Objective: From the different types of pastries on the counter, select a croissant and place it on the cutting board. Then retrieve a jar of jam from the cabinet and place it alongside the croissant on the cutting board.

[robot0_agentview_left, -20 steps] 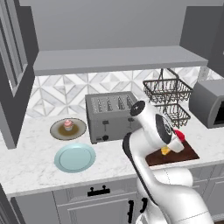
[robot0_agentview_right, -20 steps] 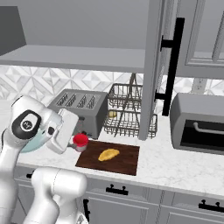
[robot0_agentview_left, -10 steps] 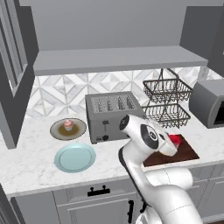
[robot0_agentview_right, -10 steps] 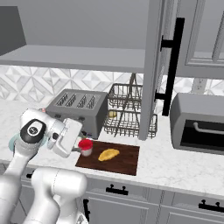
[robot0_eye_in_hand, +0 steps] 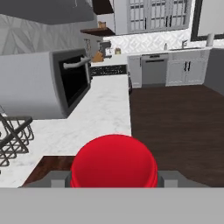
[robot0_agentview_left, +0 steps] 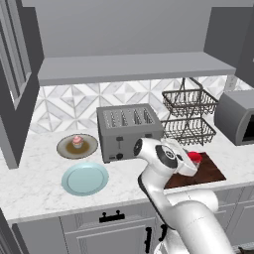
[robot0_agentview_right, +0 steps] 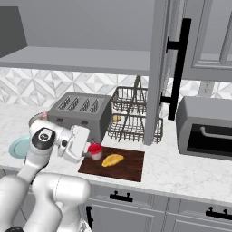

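While the gripper (robot0_agentview_right: pixel 92 152) grips the jar of jam (robot0_agentview_right: pixel 95 151), its lid faces up.

Small red jam jar (robot0_agentview_left: pixel 194 158) is over the dark reddish-brown wooden cutting board (robot0_agentview_left: pixel 211 170), right of the grey toaster (robot0_agentview_left: pixel 128 130). Pink-frosted cupcake (robot0_agentview_left: pixel 77 141) sits far left.

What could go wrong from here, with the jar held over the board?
1. The gripper holds the jam jar near the left edge of the cutting board; released there, it might land half on the counter.
2. The croissant lies close to the right of the jar, so moving further in could nudge it.
3. The jar looks upright in the grip; released too high, it may tip or roll.
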